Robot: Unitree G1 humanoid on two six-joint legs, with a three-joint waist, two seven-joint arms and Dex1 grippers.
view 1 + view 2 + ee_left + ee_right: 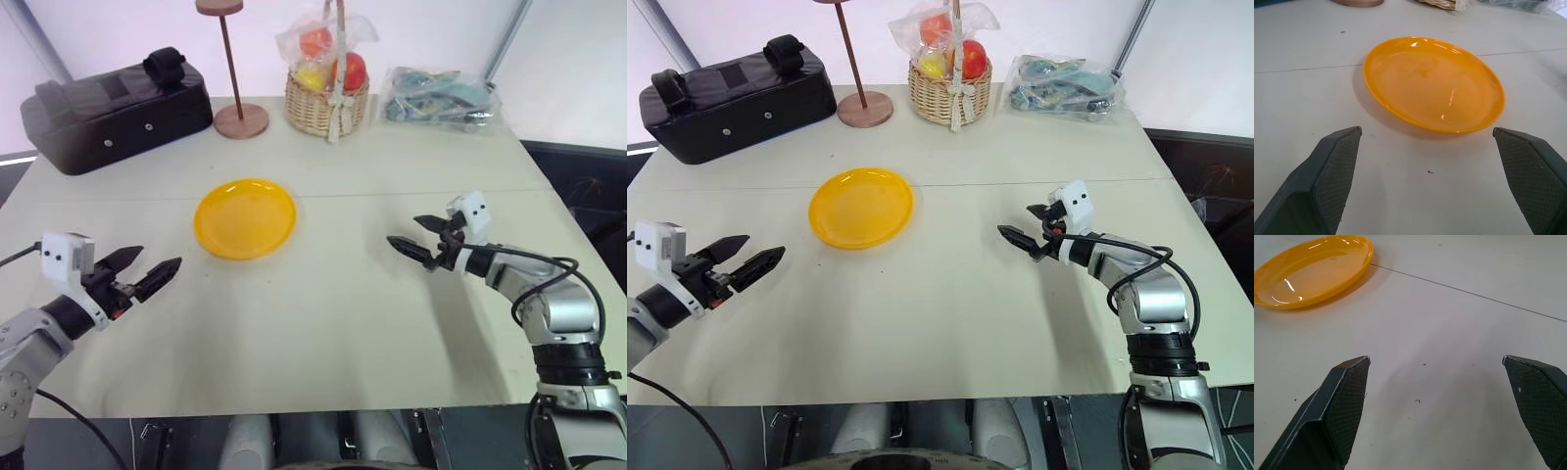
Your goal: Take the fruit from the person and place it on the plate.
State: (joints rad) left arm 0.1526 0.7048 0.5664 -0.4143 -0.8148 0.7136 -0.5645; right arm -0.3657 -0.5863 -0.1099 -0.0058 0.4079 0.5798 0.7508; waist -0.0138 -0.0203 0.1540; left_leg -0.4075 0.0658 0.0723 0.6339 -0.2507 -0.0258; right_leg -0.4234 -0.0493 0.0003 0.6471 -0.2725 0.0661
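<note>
Nothing of the task is done so far, as it can be judged from the scene. The plate (245,217) lies bare on the white worktop (323,323), a little to the robot's left of the middle, and nothing is placed on it. The fruit to be handed over is not found on the worktop, and no hand is offered over it, so where this fruit is cannot be told. Only small wrapped fruits are seen in the wicker basket (327,103) at the far edge, and these are not the ones meant.

The left gripper (145,272) is held above the worktop near the robot's left edge, with its jaws wide and nothing between them; it is pointed toward the plate. The right gripper (415,238) is held above the robot's right half of the worktop, well apart from the plate, and its jaws are also wide and empty.

All the steps are therefore left: the fruit must be received from the person, carried over the plate, and released there. It is judged that both arms are waiting for the handover.
</note>
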